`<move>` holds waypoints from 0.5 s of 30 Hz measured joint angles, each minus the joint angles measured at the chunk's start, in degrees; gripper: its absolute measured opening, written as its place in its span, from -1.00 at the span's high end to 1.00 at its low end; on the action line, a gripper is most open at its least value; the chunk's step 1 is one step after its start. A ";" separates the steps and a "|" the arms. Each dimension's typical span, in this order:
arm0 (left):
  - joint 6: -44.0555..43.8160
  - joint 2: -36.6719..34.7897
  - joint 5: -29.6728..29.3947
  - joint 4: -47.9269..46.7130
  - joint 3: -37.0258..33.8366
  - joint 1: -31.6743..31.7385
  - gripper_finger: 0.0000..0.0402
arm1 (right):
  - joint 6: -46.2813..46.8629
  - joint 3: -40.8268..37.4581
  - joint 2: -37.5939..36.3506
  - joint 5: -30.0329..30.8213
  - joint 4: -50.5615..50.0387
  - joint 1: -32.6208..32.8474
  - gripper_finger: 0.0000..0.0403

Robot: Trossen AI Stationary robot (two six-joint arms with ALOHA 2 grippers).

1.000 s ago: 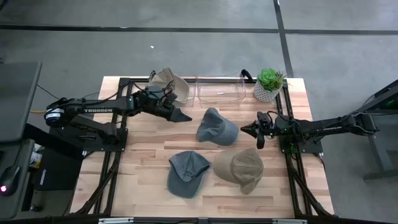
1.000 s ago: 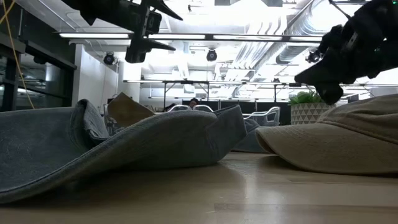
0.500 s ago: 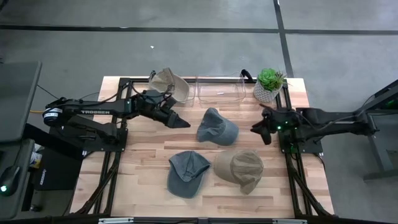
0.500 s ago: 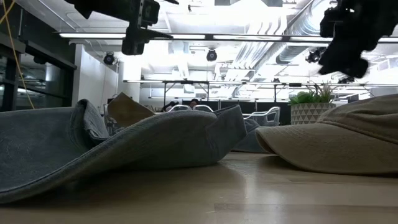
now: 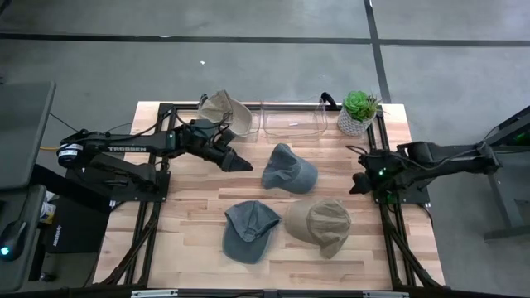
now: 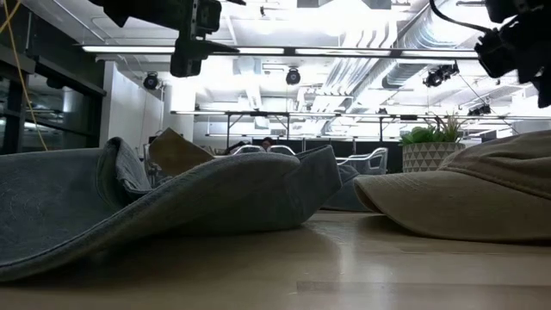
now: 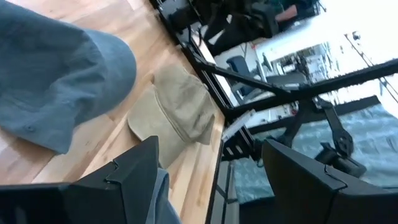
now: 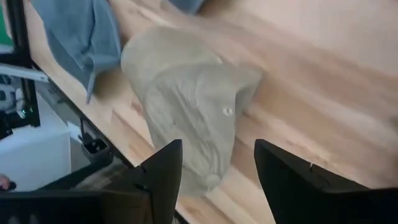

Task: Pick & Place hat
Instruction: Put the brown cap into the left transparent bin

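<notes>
High view: left pincer spread wide beside blue-grey cap; right pincer wide near tan cap.

wooden table, four caps, clear bin, potted plant

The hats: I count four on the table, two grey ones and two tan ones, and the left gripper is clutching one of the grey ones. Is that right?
Not quite. The left gripper holds nothing; the left wrist view shows its fingers open and empty. The count is right in the high view: two grey hats and two tan hats, three lying loose on the table and one tan one in the clear bin.
</notes>
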 joint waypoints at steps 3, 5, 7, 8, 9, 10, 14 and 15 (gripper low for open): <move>0.02 0.00 1.84 0.02 0.00 -0.02 -0.31 | 2.16 -1.14 0.00 -0.87 2.25 2.41 0.03; 0.02 0.00 2.67 -0.02 0.00 -0.02 -0.31 | 3.44 -2.18 0.00 -0.91 4.49 3.94 0.03; 0.25 0.00 2.90 -0.01 0.00 -0.02 -0.31 | 4.90 -3.41 0.00 -0.68 6.12 5.20 0.03; 0.65 0.00 2.93 0.00 0.00 -0.02 -0.31 | 5.71 -4.18 0.00 -0.27 7.20 5.78 0.03; 1.11 0.00 2.95 -0.02 0.00 -0.02 -0.31 | 6.90 -5.00 0.00 0.05 8.16 6.35 0.03; 1.41 0.00 3.03 -0.02 0.00 -0.02 -0.31 | 8.13 -6.01 0.00 0.26 9.55 6.91 0.03; 1.73 0.00 4.11 -0.03 0.00 -0.02 -0.31 | 11.16 -10.20 0.11 1.34 17.45 9.00 0.03; 1.73 0.00 4.12 -0.03 0.00 -0.02 -0.31 | 11.55 -11.25 0.13 1.48 18.92 9.48 0.03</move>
